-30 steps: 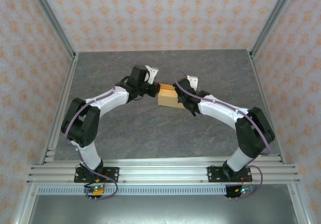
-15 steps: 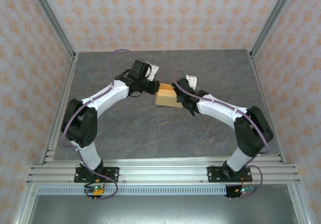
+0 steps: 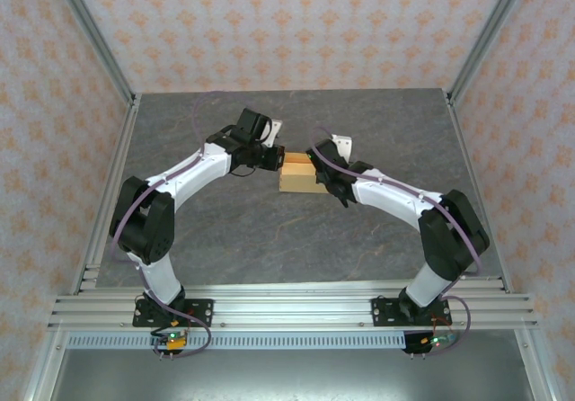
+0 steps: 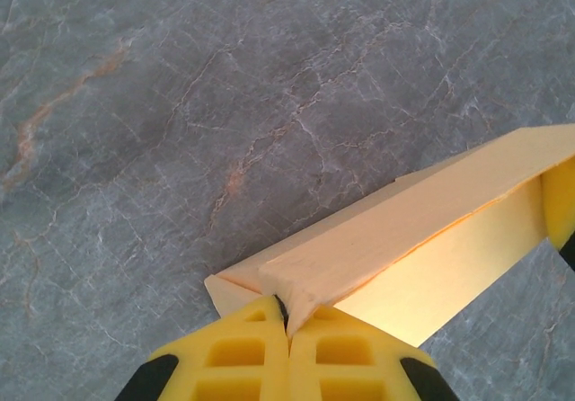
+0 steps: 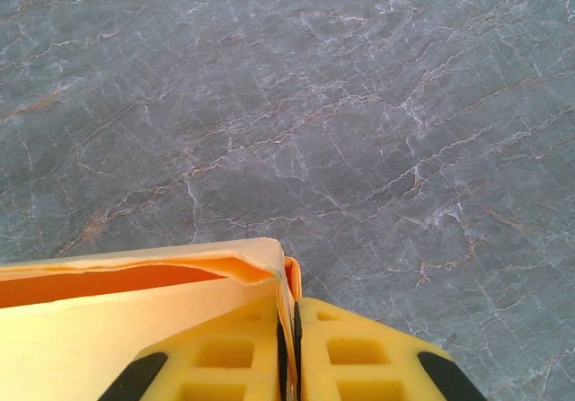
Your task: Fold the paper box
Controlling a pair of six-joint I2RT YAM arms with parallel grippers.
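Holding the paper box [image 3: 297,174] over the surface [image 3: 252,235] | our left pincer [image 4: 287,318] clamped on its 9 o'clock corner | our right pincer [image 5: 295,311] clamped on its 3 o'clock edge

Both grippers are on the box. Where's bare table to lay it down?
Widest bare patch: the table between the paper box and the near rail, flanked by the left arm and right arm. Another strip runs from the box to the back wall. Crowded at centre: left gripper and right gripper pinch the box's ends.
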